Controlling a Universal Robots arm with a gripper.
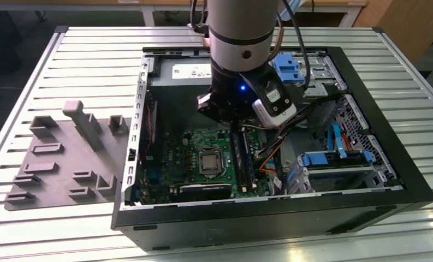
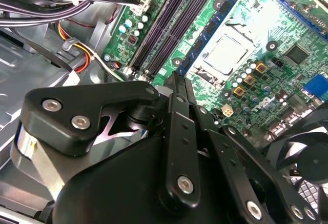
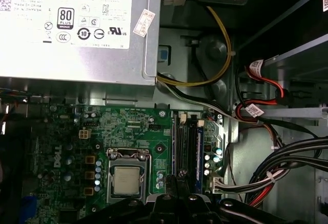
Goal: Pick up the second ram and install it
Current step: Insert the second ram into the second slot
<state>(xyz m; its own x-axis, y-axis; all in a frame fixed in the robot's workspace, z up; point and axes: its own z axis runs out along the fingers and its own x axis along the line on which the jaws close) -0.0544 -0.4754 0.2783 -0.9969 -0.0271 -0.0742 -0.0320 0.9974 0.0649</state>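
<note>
An open black computer case lies on a slatted metal table, with a green motherboard and a grey power supply inside. Beside the case, on the exterior view's left, rests a grey holder tray.

Matt black plastic pincer.
</note>
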